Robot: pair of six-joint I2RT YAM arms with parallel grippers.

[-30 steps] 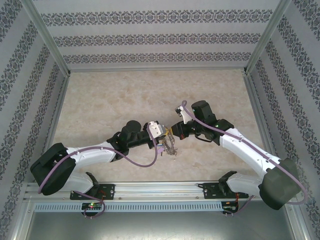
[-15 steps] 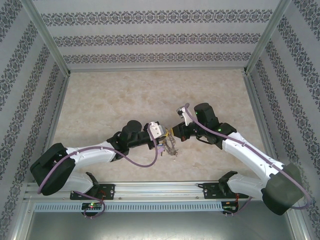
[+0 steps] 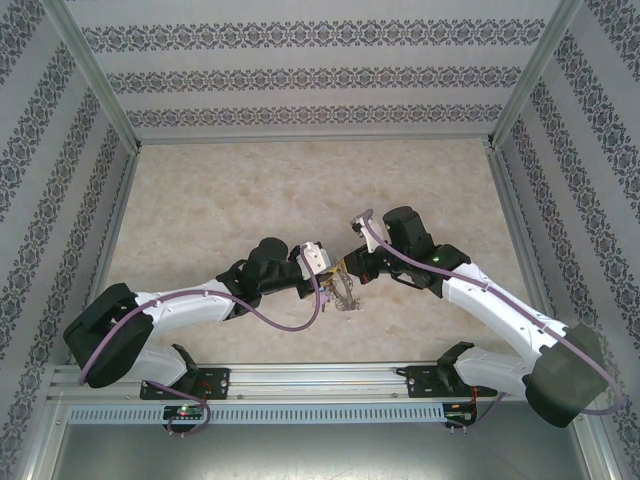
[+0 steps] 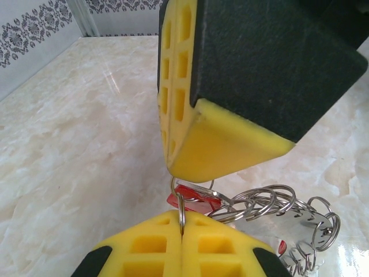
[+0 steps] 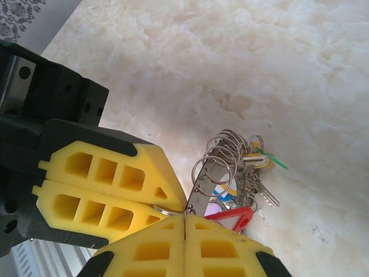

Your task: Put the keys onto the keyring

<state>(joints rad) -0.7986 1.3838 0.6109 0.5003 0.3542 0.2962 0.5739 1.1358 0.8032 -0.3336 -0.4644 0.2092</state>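
The two arms meet near the middle of the marble-patterned table (image 3: 220,200), toward its near edge, with their tips almost touching. The left claw (image 4: 181,245) is closed, its yellow fingers pressed flat together and pinching a small wire ring (image 4: 180,209) in the seam between them. The right claw (image 5: 183,239) is closed as well, with its tip right against the tips of the left one. The same small ring sits at that meeting point, but the pictures do not show clearly whether the right claw actually pinches it.

A red tag (image 5: 232,219) lies just beside the ring, between the two claws. The keyring (image 5: 228,151) hangs just past the claws as a bunch of stacked silver rings with small keys, a green tag (image 5: 271,158) and a yellow tag (image 5: 262,164). Whether the bunch touches the table cannot be told.
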